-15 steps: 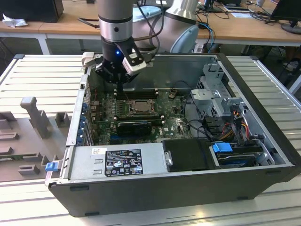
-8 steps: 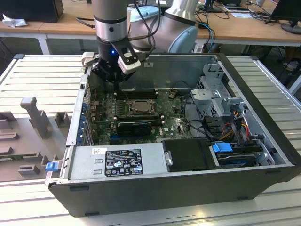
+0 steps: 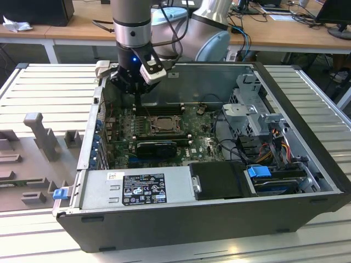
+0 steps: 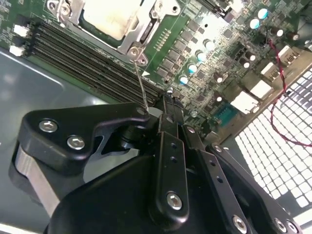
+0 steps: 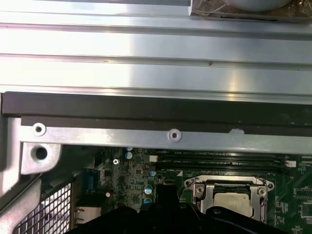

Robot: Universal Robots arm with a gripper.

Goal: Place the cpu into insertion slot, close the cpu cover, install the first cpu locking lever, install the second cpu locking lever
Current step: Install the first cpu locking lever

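Exterior view: poised inside the open computer case (image 3: 208,224), with the gripper (image 3: 137,101) just behind the insertion slot (image 3: 163,124), on the arm's side of it. Second wrist view: finds the cpu (image 4: 112,17) seated in that slot under the flat-lying cpu cover (image 4: 148,30), with a thin locking lever (image 4: 140,80) running lengthwise from the slot's corner to narrow-drawn fingers (image 4: 168,146); cannot tell whether pinched. First wrist view: puts the slot just beside the gripper, with the memory slots (image 5: 219,158) beyond.

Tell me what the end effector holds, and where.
The end effector seems to pinch the locking lever by its raised free end; the other end meets the cover.
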